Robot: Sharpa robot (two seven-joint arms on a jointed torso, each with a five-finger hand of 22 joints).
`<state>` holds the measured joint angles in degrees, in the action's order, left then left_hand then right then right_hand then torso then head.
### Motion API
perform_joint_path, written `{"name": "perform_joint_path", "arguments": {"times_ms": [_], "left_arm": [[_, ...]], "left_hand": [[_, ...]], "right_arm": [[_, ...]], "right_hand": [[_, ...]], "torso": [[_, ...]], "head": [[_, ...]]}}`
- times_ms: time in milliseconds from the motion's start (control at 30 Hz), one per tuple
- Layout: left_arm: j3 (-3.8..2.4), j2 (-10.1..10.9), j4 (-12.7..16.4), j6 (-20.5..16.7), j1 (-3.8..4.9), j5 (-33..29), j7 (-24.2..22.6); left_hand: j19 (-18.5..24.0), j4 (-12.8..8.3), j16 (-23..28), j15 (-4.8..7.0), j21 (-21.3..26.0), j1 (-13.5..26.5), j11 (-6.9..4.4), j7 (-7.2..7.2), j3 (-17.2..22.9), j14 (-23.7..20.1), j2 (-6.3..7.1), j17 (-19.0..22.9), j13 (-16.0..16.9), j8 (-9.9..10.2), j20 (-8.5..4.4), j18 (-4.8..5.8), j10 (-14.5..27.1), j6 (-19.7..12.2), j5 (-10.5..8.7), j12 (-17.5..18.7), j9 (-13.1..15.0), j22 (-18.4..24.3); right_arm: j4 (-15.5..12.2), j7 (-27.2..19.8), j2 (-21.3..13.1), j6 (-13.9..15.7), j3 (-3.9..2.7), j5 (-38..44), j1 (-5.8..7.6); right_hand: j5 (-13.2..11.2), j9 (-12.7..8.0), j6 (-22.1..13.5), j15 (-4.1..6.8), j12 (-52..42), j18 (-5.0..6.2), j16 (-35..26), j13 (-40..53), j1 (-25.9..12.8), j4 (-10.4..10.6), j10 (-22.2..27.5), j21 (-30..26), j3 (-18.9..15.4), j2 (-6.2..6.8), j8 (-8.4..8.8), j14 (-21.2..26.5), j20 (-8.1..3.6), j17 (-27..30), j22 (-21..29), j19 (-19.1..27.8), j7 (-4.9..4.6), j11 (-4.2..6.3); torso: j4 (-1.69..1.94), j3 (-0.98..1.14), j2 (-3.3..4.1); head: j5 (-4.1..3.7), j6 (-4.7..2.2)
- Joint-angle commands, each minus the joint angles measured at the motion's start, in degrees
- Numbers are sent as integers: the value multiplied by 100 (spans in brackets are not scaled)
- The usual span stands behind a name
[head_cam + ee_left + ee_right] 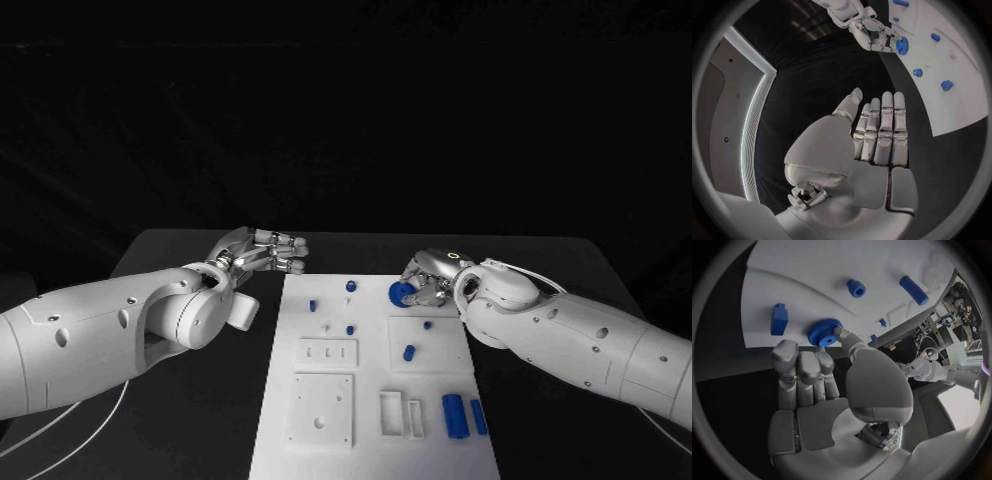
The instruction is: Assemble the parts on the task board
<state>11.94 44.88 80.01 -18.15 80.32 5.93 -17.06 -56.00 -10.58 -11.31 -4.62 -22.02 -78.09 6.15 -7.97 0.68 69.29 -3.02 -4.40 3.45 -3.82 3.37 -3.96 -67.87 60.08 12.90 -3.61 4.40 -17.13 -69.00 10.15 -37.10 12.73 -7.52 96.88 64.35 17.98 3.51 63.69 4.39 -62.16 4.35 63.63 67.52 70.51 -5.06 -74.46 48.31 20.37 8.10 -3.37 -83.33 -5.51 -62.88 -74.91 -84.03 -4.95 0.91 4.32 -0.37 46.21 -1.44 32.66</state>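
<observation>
While the right hand (430,287) pinches the gear (823,332) over the board (372,440) and the left hand (267,250) hovers spread, a loose pinch could drop the gear.

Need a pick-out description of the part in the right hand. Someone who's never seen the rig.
Start at the white task board in the middle of the black table. At its far right edge, the right hand holds a blue gear between thumb and fingers. It is the round toothed disc with a centre hole; the other blue parts are smaller pegs or plain cylinders.
</observation>
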Motion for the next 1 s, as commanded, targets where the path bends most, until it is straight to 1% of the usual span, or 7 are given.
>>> {"name": "perform_joint_path", "arguments": {"times_ms": [33, 267, 367, 500, 733, 933, 1000], "left_arm": [[-6, -11, 9, 81, 7, 23, -35], [-6, -3, 14, 71, 7, 23, -36], [-6, -2, 18, 70, 7, 23, -38], [-6, 1, 21, 66, 7, 23, -38], [-6, -3, 25, 66, 7, 23, -38], [-6, -20, 25, 68, 7, 23, -34], [-6, -25, 22, 68, 7, 23, -33]], "left_hand": [[-37, 20, 36, 10, 18, 14, -3, 0, -1, -47, 29, 7, -3, 21, -1, -26, 42, -56, -19, 13, 7, 6], [-37, 20, 36, 10, 18, 14, -3, 0, -1, -47, 29, 7, -3, 21, -1, -26, 42, -56, -19, 13, 7, 6], [-37, 20, 36, 10, 18, 14, -3, 0, -1, -47, 29, 7, -3, 21, -1, -26, 42, -56, -19, 13, 7, 6], [-41, 21, 35, 10, 23, 12, -3, -1, 4, -46, 33, 7, -3, 21, -2, -27, 42, -60, -15, 12, 8, 7], [-41, 21, 35, 10, 23, 12, -3, -1, 4, -46, 33, 7, -3, 21, -2, -27, 42, -60, -15, 12, 8, 7], [-41, 21, 35, 10, 23, 12, -3, -1, 4, -46, 33, 7, -3, 21, -2, -27, 42, -60, -15, 12, 8, 7], [-41, 21, 35, 10, 23, 12, -3, -1, 4, -46, 33, 7, -3, 21, -2, -27, 42, -60, -15, 12, 8, 7]], "right_arm": [[-148, 155, -37, 361, -3, 160, 1], [-520, 347, -90, 703, -8, 402, 0], [-650, 393, -78, 778, -9, 505, 0], [-775, 429, -5, 806, -10, 617, 0], [-788, 473, 209, 795, 7, 773, -13], [-681, 561, 434, 774, 65, 855, -26], [-637, 589, 502, 766, 90, 870, -28]], "right_hand": [[9, 17, 49, 12, -31, -18, 33, 17, -66, 0, -58, 49, 52, 16, -21, -12, -15, -6, -592, -138, 5, 8], [-65, 17, 94, 21, -39, -26, 50, 42, -67, 1, -84, 160, 173, 74, -21, -13, -25, -3, -607, -138, 16, 17], [-116, 17, 97, 22, -35, -27, 58, 46, -67, 18, -89, 195, 228, 96, -21, -12, -26, -2, -612, -140, 17, 17], [-172, 16, 93, 22, -34, -29, 56, 49, -67, 28, -94, 215, 243, 109, -19, -11, -26, 4, -615, -139, 16, 15], [-197, 16, 97, 20, -23, -33, 50, 43, -65, 38, -89, 228, 251, 111, -19, -10, -23, 14, -617, -137, 18, 12], [-211, 16, 96, 21, -15, -32, 41, 39, -62, 50, -89, 213, 274, 120, -20, -7, -25, 29, -611, -131, 17, 10], [-212, 16, 97, 23, -13, -32, 40, 39, -59, 49, -88, 209, 279, 123, -20, -7, -26, 30, -610, -129, 17, 10]], "torso": [[3, -7, -3], [-9, 1, 2], [-5, -1, 2], [-2, 4, 6], [-1, 0, 7], [18, -1, 11], [24, -5, 10]], "head": [[25, -16], [62, -31], [64, -31], [72, -32], [83, -36], [88, -33], [95, -30]]}}
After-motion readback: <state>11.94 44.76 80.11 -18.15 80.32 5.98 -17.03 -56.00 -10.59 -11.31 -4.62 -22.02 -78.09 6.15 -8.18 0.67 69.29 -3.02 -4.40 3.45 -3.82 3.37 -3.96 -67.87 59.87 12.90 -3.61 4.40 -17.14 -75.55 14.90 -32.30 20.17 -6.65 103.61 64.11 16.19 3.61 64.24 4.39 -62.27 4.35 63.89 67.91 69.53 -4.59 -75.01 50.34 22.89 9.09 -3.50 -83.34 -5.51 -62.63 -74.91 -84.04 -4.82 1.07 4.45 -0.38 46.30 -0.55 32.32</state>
